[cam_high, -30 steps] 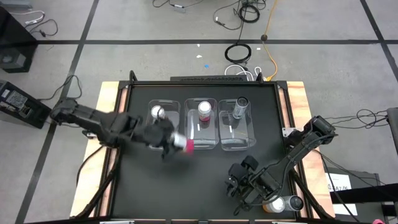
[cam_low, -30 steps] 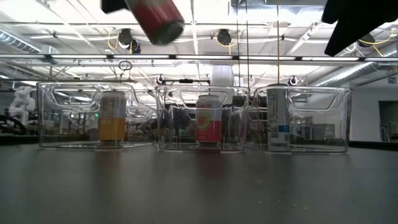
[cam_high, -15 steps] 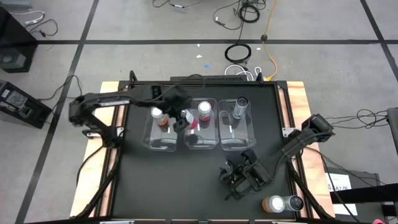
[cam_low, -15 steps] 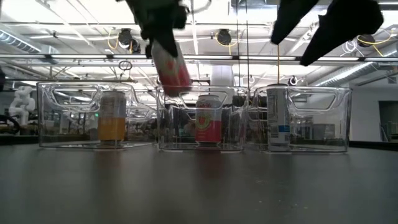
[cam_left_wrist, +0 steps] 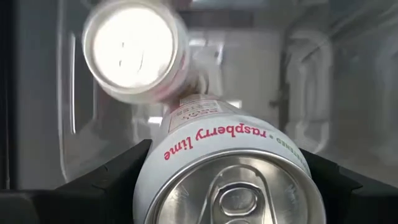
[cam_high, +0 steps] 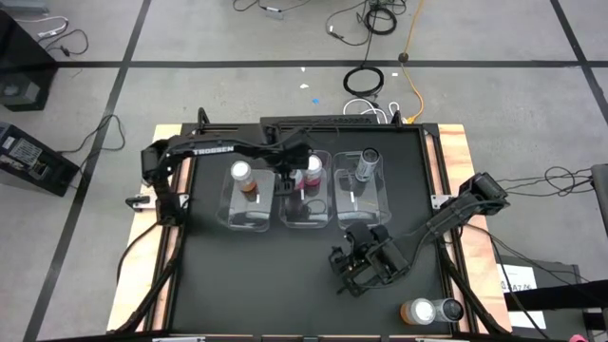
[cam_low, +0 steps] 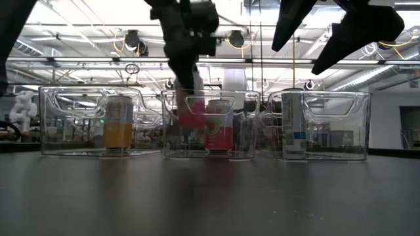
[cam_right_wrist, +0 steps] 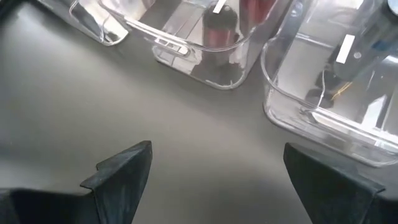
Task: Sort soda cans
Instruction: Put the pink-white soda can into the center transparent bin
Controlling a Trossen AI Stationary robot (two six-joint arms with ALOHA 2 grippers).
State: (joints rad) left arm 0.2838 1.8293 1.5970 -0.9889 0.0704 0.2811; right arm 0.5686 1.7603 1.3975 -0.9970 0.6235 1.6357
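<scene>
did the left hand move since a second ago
Yes. The left hand, holding a pink can, moved from near the table's middle into the middle bin.

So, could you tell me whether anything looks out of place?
Only two cans standing upright at the table's near right edge, an orange one and a dark one, outside the bins. Nothing looks spilled.

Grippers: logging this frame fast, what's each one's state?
Left gripper: shut on the pink raspberry-lime soda can, inside the middle clear plastic bin.
Right gripper: open, empty.
</scene>
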